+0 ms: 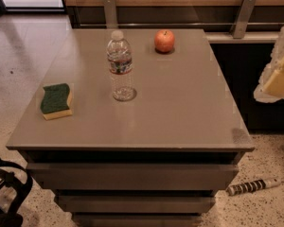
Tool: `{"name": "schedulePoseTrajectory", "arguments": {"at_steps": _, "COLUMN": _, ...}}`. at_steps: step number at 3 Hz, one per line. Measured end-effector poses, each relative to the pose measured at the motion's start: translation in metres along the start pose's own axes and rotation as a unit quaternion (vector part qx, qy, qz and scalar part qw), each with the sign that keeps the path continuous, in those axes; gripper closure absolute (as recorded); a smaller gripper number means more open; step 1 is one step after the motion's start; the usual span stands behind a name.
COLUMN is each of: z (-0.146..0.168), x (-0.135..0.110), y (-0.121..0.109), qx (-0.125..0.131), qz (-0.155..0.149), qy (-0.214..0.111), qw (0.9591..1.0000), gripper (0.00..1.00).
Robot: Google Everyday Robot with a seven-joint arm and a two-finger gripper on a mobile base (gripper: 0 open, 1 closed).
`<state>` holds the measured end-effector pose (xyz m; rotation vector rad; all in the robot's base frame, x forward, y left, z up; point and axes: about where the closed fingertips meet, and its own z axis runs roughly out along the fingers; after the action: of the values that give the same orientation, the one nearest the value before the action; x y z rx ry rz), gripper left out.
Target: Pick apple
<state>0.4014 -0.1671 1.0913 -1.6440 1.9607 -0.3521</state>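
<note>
The apple (164, 40) sits upright near the far edge of the table (180, 122), a little right of the middle, with bare surface all round it. The gripper (277, 66) hangs at the right edge of the view, beyond the table's side and well apart from the fruit. It is cut off there, so whether it is spread or closed cannot be told. The step in hand is the reach. It does best to come in from the right and above, since the water bottle (120, 66) stands upright to the apple's left and nearer the front, and a sweep across could topple it. The apple is round and probably rolls if nudged, so a descent centred over its widest part suits. The sponge (56, 100) lies far left, out of the way.
</note>
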Motion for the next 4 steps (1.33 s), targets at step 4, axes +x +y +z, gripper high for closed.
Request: {"name": "schedulePoseTrajectory", "arguments": {"at_steps": 4, "z": 0.061, "x": 0.038, "y": -0.071, "qx": 0.041, "qz": 0.103, "qy": -0.095, "qw": 0.9893, "gripper": 0.00}}
